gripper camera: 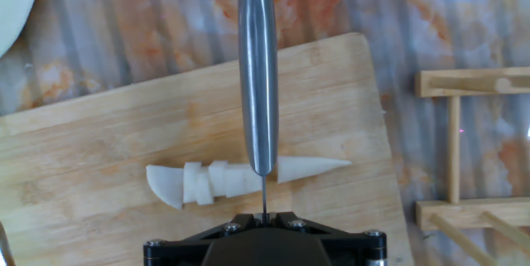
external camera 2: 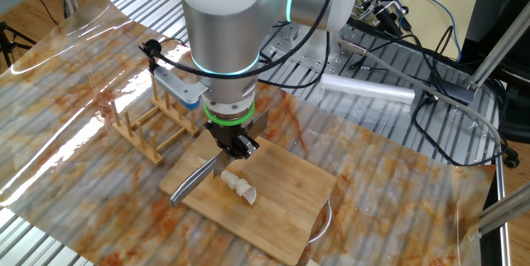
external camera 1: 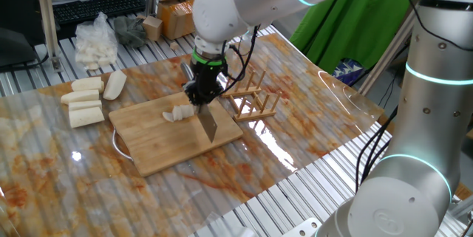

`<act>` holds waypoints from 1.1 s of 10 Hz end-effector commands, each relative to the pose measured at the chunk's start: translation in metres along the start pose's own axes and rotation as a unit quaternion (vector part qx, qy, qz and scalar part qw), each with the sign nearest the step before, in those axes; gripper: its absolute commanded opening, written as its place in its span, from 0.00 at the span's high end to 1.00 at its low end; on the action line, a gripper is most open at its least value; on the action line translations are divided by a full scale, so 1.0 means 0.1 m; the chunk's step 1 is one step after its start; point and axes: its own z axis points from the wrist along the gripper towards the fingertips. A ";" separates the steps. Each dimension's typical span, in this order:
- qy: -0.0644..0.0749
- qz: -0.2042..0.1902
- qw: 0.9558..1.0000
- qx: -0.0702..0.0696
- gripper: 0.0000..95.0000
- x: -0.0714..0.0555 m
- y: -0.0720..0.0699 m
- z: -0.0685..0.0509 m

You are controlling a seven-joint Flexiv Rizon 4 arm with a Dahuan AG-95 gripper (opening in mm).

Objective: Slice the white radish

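While the gripper [external camera 1: 201,94] stays out of the description of motion, its state is plain: it is clamped tight on the top of a knife's blade, the handle reaching out from it over the cutting board [external camera 1: 148,141].

Taking that cutting board as the landmark, the white radish [gripper camera: 240,179] lies near its middle, directly beneath the blade. In the hand view the root's long axis runs left to right across the board, its pointed tip toward the wooden rack [gripper camera: 464,150] that stands on the surface just off the board's edge, its blunt end the other way. The blade runs square across that axis. Several slices already stand leaning against one another on the blunt side of the blade; the tapered tip piece lies just apart on the rack side.

So the coming cut, as I judge it, turns on shifting along the root's length before pressing down, since the blade already crosses it correctly.

Above the board the single arm hangs with the gripper pointing straight down, the knife edge appearing to sit just clear of the radish, though contact is hard to rule out.
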 end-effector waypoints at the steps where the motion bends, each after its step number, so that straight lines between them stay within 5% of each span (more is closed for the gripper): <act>1: 0.001 -0.001 1.000 0.000 1.00 0.02 -0.06 -0.10; 4: -0.001 -0.006 1.000 0.003 1.00 0.03 -0.15 -0.14; 11: -0.001 -0.018 1.000 -0.001 1.00 -0.01 -0.26 -0.06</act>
